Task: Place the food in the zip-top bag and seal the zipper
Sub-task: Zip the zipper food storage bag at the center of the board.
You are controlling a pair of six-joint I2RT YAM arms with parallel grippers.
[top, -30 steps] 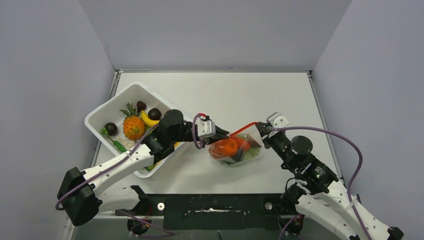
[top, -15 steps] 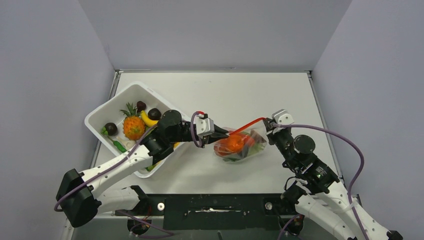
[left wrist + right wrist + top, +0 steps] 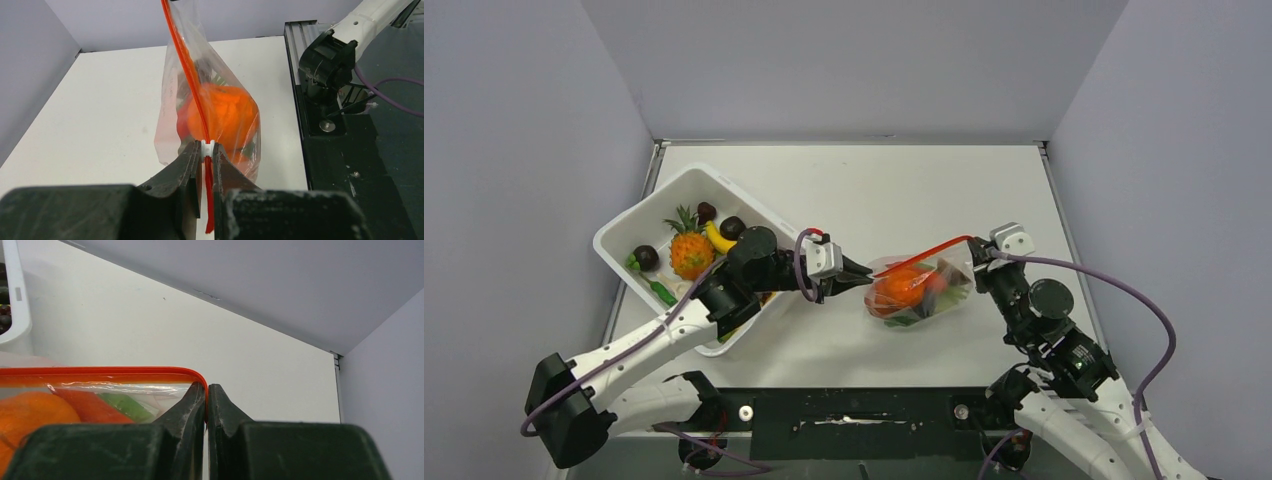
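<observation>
Treating the zip-top bag (image 3: 921, 292) as light, soft and crinkly, you should expect its film to slip and buckle, so take hold only on the stiffer red zipper (image 3: 924, 256) along its mouth. You have one bag, right of centre above the table (image 3: 874, 190), stretched between two grippers. The left gripper (image 3: 205, 146) is pinched narrow on the zipper's left end, with a small white piece (image 3: 207, 145) between its fingers. The right gripper (image 3: 206, 387) is clamped on the zipper's right corner. Inside the bag you can count one orange (image 3: 898, 288), plus red and green bits too crowded to count. The one white tub (image 3: 624, 225) at the left holds one pineapple (image 3: 692, 253), one banana (image 3: 721, 240), three dark round fruits (image 3: 645, 257) and a green piece (image 3: 662, 292).
</observation>
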